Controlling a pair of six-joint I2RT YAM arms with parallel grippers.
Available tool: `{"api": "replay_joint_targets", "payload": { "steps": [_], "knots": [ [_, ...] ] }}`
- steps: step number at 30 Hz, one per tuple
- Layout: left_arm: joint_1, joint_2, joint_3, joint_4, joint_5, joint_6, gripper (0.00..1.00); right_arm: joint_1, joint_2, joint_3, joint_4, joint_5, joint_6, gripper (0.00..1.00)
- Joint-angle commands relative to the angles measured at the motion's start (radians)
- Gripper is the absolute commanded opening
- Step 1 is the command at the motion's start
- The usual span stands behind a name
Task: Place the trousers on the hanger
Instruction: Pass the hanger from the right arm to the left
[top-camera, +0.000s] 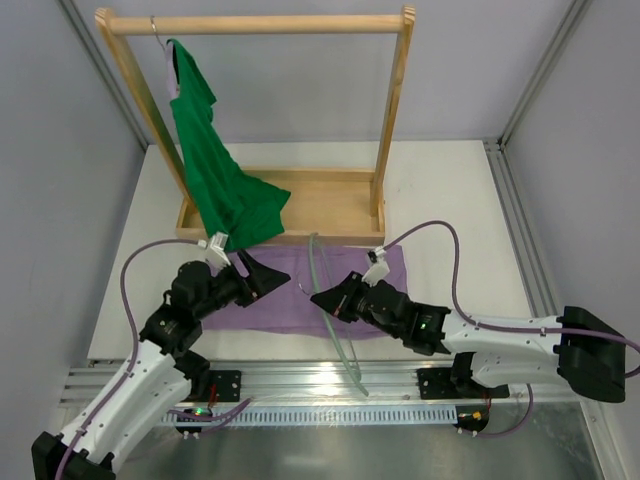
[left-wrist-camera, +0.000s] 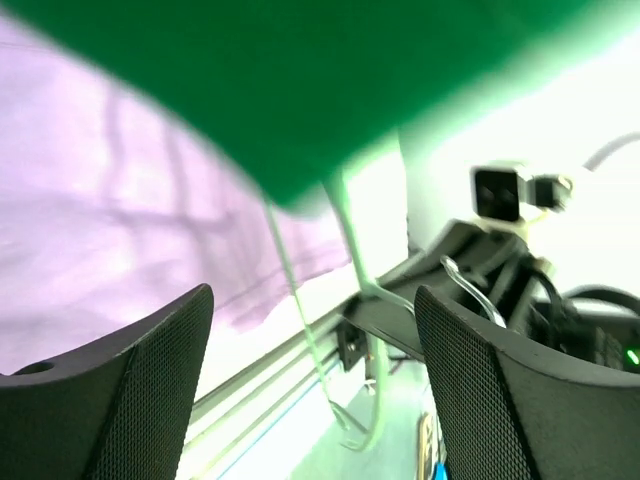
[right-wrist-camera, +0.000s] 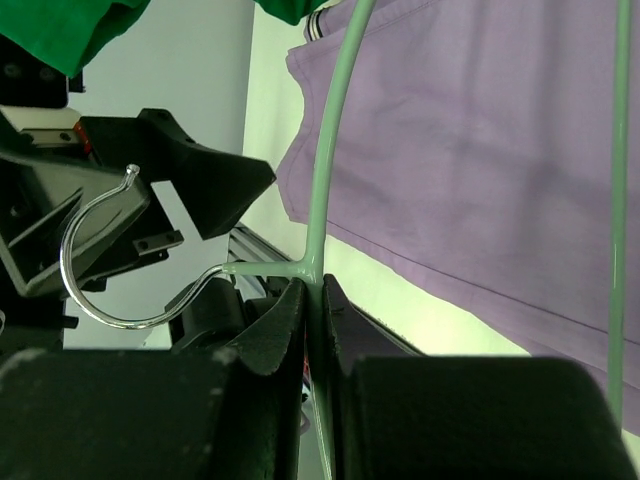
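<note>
The lilac trousers (top-camera: 290, 305) lie flat on the white table in front of the wooden rack; they also show in the wrist views (left-wrist-camera: 110, 210) (right-wrist-camera: 480, 140). The thin pale green hanger (top-camera: 347, 360) stands on edge over the trousers' right part and reaches past the table's near edge. My right gripper (top-camera: 320, 297) (right-wrist-camera: 315, 292) is shut on the hanger (right-wrist-camera: 322, 200) just below its neck, with the wire hook (right-wrist-camera: 95, 255) pointing left. My left gripper (top-camera: 272, 280) (left-wrist-camera: 310, 340) hovers open over the trousers' left half, facing the hanger (left-wrist-camera: 345, 235), nothing between its fingers.
A dark green T-shirt (top-camera: 215, 170) (left-wrist-camera: 300, 80) hangs from the wooden rack (top-camera: 330, 195) at the back, its hem draped onto the rack's base just behind my left gripper. A metal rail (top-camera: 330, 375) runs along the near table edge. Grey walls close both sides.
</note>
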Motion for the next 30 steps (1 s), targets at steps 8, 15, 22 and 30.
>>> {"api": "replay_joint_targets", "payload": {
  "steps": [8,15,22,30],
  "knots": [
    [-0.011,-0.245,-0.047,-0.044,0.04,0.057,0.82,0.025,0.081,0.12,0.072,0.151,0.013,0.04],
    [-0.011,-0.305,-0.101,-0.012,0.06,0.063,0.86,0.057,0.118,0.156,0.045,0.235,0.024,0.04],
    [-0.012,-0.276,-0.093,0.046,0.066,0.073,0.85,0.079,0.166,0.199,0.002,0.287,0.037,0.04],
    [-0.014,-0.314,-0.093,0.025,0.052,0.118,0.87,0.08,0.215,0.274,-0.084,0.332,0.059,0.04]
  ]
}}
